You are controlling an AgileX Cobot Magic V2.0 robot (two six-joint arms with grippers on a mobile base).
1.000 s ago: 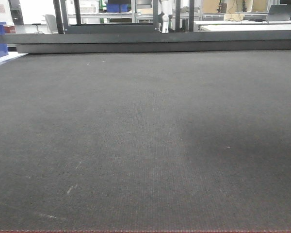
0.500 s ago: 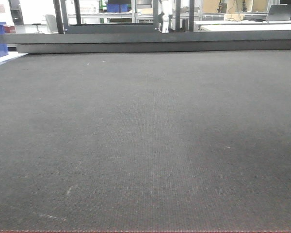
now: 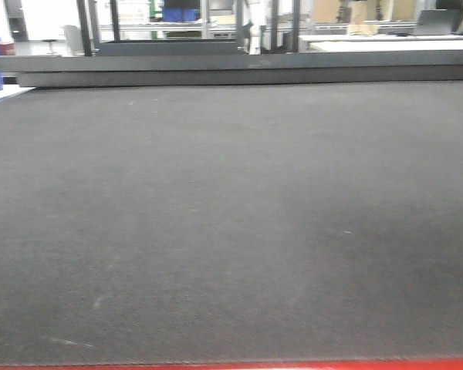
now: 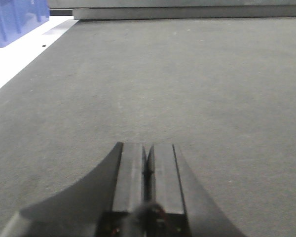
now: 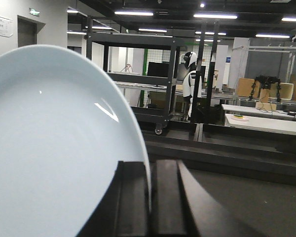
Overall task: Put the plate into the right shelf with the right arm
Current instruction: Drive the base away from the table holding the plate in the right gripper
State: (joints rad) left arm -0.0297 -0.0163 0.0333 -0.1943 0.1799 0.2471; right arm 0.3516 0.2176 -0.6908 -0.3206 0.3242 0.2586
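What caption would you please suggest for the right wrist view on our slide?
Right pincer shut on the white plate at its rim, dark rack behind.

plate (image 5: pixel 54 148): plain white, round, glossy, no pattern, shallow with a gently upturned rim. Shows only in the right wrist view and fills its left half. It stands nearly on edge with the concave face to the left. Ceiling lights reflect off it as short bright streaks. Its right rim sits between the jaws of the right hand (image 5: pixel 150 170), which is clamped on it. The lower edge is cut off by the frame, so contact with the tabletop (image 5: pixel 266 207) can't be told.
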